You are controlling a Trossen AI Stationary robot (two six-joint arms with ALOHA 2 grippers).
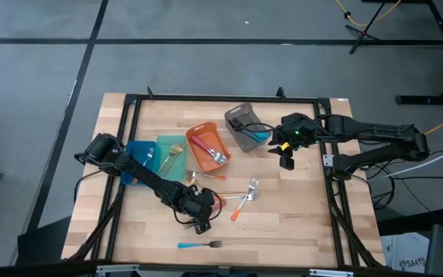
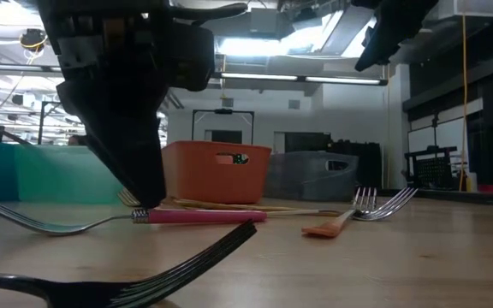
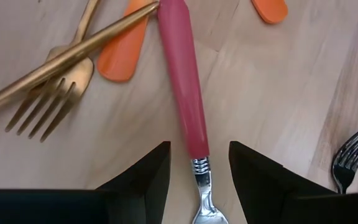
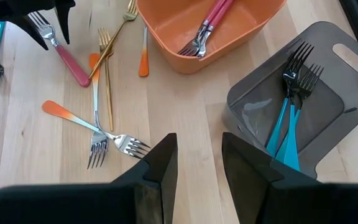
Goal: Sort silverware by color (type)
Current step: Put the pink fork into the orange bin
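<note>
On the table (image 1: 298,208), pink fork (image 3: 184,93) lies handle away from left gripper (image 3: 199,171).

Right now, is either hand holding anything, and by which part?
Nothing is held. The left hand is open astride the pink fork at its neck, not closed. The right hand is empty.

gold fork (image 3: 48,93) beside pink-handled fork (image 3: 184,93)
</note>
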